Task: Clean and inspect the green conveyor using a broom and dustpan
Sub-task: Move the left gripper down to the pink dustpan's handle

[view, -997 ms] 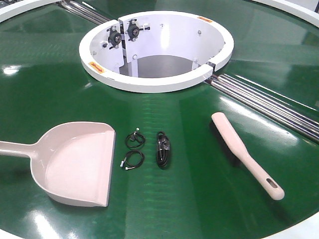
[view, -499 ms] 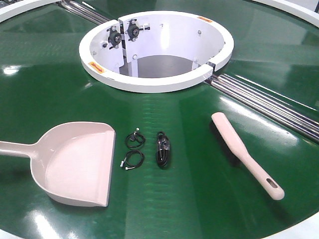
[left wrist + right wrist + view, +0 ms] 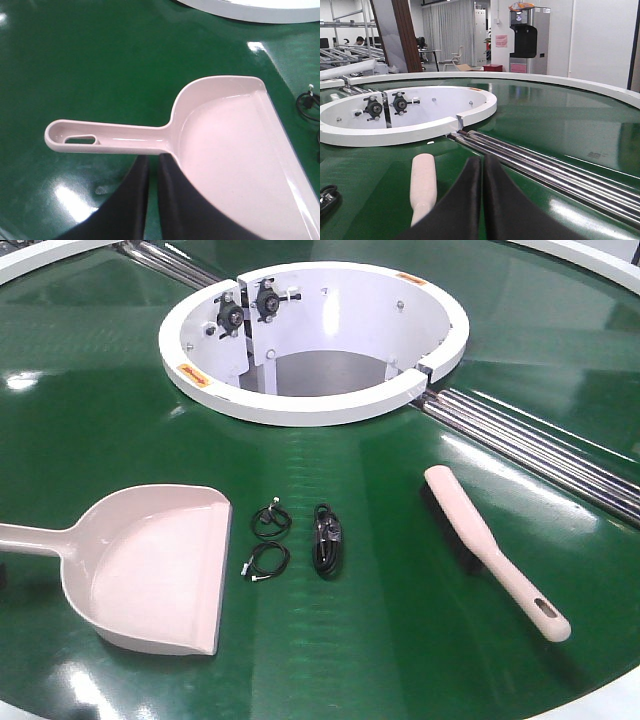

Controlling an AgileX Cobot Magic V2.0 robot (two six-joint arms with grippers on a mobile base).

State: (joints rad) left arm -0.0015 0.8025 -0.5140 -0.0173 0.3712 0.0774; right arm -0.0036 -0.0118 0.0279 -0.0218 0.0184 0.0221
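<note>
You are working over the green conveyor [image 3: 100,420], whose glossy belt is curving around a white centre ring [image 3: 300,405] and is being crossed by silver rollers [image 3: 540,450] on the right. The dustpan [image 3: 150,565] is lying flat on the belt at the near left, with its flat lip facing right and its long handle running off the left edge of the front view. The broom [image 3: 480,540] is lying on the belt at the near right, well apart from the dustpan, with its slotted handle end pointing toward the near edge and its black bristles showing along its left side. Between the two, three small black cable bundles are resting on the belt: two thin coils [image 3: 270,522] [image 3: 265,560] just beside the dustpan's lip and a thicker tied bundle [image 3: 327,538] to their right. Your left hand [image 3: 154,162] is hanging well above the belt, clear of the dustpan, with its fingers drawn together and gripping nothing. Your right hand [image 3: 482,162] is likewise holding its fingers together on nothing, with the broom lying just to its left and the rollers running past on its right.
</note>
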